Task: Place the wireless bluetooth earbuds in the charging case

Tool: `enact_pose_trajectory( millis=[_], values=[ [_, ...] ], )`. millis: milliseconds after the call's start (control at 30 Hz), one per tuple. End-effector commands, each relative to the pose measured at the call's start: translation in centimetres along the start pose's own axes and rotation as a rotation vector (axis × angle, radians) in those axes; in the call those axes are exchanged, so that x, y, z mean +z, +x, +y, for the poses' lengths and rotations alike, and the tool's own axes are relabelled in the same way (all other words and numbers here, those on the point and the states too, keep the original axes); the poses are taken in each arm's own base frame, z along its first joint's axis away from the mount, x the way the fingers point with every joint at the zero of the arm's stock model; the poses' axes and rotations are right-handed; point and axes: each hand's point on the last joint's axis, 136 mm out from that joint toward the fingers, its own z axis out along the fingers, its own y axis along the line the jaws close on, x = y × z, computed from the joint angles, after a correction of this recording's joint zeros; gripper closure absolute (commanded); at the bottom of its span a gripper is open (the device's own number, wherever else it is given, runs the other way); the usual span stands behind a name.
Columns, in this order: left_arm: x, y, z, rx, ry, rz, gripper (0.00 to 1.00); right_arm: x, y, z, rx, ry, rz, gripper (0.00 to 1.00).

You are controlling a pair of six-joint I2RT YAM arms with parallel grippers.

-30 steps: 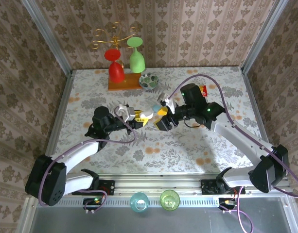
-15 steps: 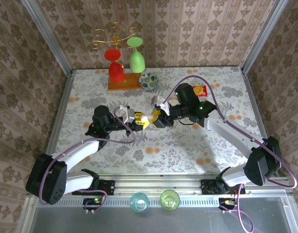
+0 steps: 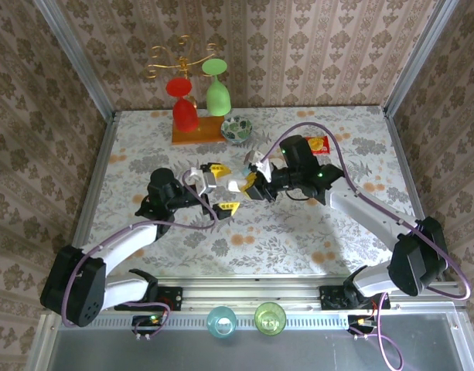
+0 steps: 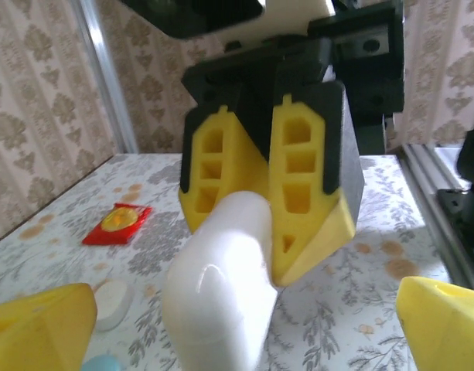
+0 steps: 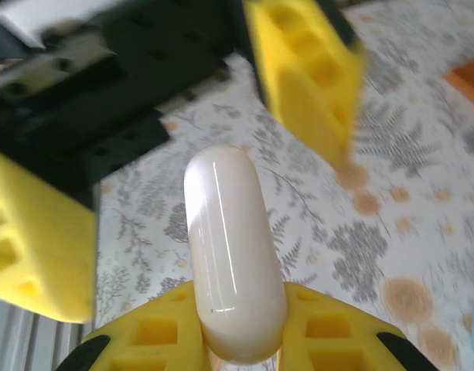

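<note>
Centrally, the white charging case (image 3: 238,184) hung above the middle of the table (image 3: 298,232), clear of its flowered cloth. The right gripper (image 3: 247,186) was clamped on it: in the right wrist view the glossy, pill-shaped case stood out from between that gripper's two yellow fingers (image 5: 333,340), pinched at its near end. The left gripper (image 3: 221,188) faced it with its jaws spread wide, one yellow finger on each side of the case and neither touching it; the left wrist view showed those fingertips (image 4: 39,325) far apart at the lower corners, the case between them.

On the cloth below, a small whitish oval piece (image 4: 113,303) lay beside a light blue one (image 4: 105,363); what they were I could not tell. Farther back lay a red packet (image 3: 320,144). Near the back edge sat a patterned bowl (image 3: 237,129), next to an orange base (image 3: 198,133) holding a red glass (image 3: 182,104) and a green glass (image 3: 217,93), both upside down. Two cups (image 3: 221,319) stood between the arm bases.
</note>
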Motion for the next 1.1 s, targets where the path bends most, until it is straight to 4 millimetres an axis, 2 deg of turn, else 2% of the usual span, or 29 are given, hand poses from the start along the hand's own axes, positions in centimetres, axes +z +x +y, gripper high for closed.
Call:
enact_pose_trajectory(
  millis=[0,100,167,267,400,567,833,900,967,1067],
  values=[
    [-0.5,3.4,1.6,0.078,-0.139,0.117,0.0,-0.7,0.5,-4.3,0.255,0.192,-0.056,0.82],
    [-0.7,5.3,1.9,0.093,-0.172,0.168,0.0,-0.5,3.3,-7.4,0.549,0.315,-0.063,0.85],
    [-0.5,6.1,1.7,0.088,-0.161,0.196,0.0,-0.4,6.1,-8.8,0.716,0.392,-0.023,0.85],
    [-0.1,8.1,1.3,0.101,-0.14,0.293,0.0,0.2,9.7,-9.8,0.905,0.42,0.02,0.84],
    [0.3,10.8,0.0,0.101,-0.066,0.44,0.0,1.3,13.4,-10.4,1.046,0.422,0.071,0.82],
    [0.8,11.1,-0.7,0.077,-0.032,0.446,0.0,2.6,16.5,-11.0,1.121,0.433,0.119,0.81],
    [1.1,9.6,-0.5,0.071,-0.048,0.391,0.0,2.8,19.7,-12.2,1.168,0.495,0.156,0.72],
    [0.8,9.0,0.4,0.039,-0.098,0.373,0.0,2.4,19.6,-12.4,1.147,0.513,0.147,0.63],
    [0.1,8.2,2.4,0.0,-0.208,0.348,0.0,1.3,19.0,-12.6,1.105,0.555,0.142,0.45],
    [-2.0,7.0,5.5,-0.016,-0.38,0.309,0.0,-1.0,17.7,-13.3,1.011,0.643,0.123,0.31]
  ],
)
